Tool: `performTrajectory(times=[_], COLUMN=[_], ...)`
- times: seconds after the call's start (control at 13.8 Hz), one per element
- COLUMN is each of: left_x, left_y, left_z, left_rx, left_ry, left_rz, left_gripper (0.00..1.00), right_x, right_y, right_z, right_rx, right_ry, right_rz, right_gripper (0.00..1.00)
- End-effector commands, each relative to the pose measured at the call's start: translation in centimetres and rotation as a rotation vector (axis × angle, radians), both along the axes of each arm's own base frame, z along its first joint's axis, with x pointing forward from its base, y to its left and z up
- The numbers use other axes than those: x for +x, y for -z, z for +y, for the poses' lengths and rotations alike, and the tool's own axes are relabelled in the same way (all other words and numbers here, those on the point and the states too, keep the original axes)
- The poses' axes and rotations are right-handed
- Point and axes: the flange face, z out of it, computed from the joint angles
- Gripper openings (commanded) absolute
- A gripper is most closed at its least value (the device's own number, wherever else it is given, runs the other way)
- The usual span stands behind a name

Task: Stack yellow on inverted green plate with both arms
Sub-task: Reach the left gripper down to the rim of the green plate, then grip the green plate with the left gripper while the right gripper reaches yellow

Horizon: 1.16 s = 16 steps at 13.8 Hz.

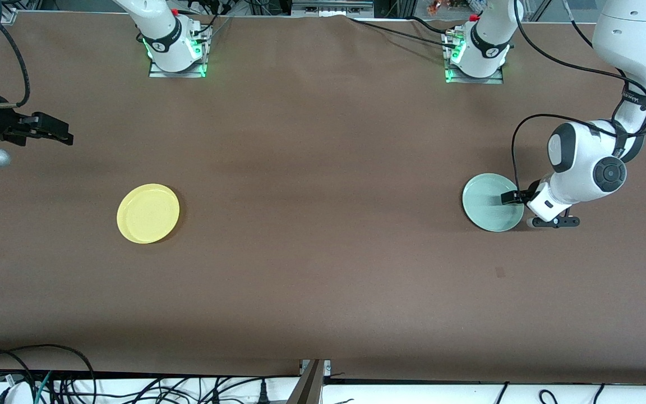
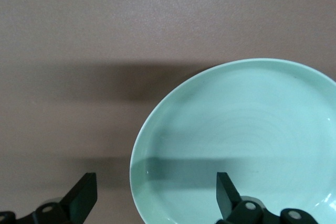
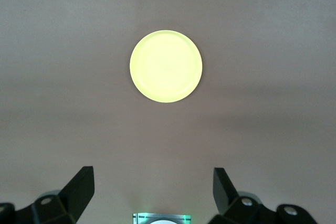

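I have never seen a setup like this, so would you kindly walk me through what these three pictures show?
These are two white robot arms bolted to a brown table, each ending in a black two-finger gripper. The wide picture looks down from a high camera that faces the robots. The other two come from small cameras on the arms' wrists, so the black prongs along their edges are each gripper's own fingers.

Two plates lie on the table, rim up: a yellow plate toward the right arm's end and a green plate toward the left arm's end.

The left gripper is down low at the green plate's edge, fingers open either side of the rim, not closed on it. The right gripper hangs open in the air, away from the yellow plate, waiting. Nothing is held.
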Motion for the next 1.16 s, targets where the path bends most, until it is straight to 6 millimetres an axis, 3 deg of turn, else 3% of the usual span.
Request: performTrajectory(times=[0.0,0.07,0.15,0.29,0.36,0.65,0.73,0.95,1.09], left_x=[0.3,0.2,0.2,0.6,0.6,1.3,1.5,2.3,3.7], left_y=[0.8,1.2,1.4,1.1,1.1,0.2,0.0,-1.3,-3.3], left_z=[0.6,0.9,0.9,1.0,1.1,1.2,1.3,1.2,0.6], left_rx=[0.003,0.001,-0.002,-0.004,-0.004,-0.009,-0.014,-0.012,-0.016], left_ry=[0.027,0.025,0.042,0.055,0.053,0.099,0.132,0.142,0.15], left_rz=[-0.012,-0.009,-0.008,-0.018,-0.015,-0.02,-0.027,-0.035,-0.008], left_gripper=[1.0,0.99,0.84,0.64,0.47,0.04,0.0,0.0,0.0], right_x=[0.4,0.5,0.9,1.7,1.7,1.9,1.9,2.0,2.2], right_y=[0.0,0.2,1.2,3.2,3.2,3.9,3.9,4.0,4.8], right_z=[0.3,0.3,0.3,-0.1,-0.1,-0.3,-0.4,-0.5,-0.9], right_rx=[0.011,0.011,0.008,0.009,0.009,0.005,0.005,0.0,-0.012], right_ry=[0.012,0.012,0.012,0.021,0.021,0.026,0.026,0.025,0.03], right_rz=[0.005,0.007,0.025,0.059,0.059,0.071,0.071,0.073,0.086], right_gripper=[1.0,1.0,1.0,1.0,1.0,1.0,1.0,1.0,1.0])
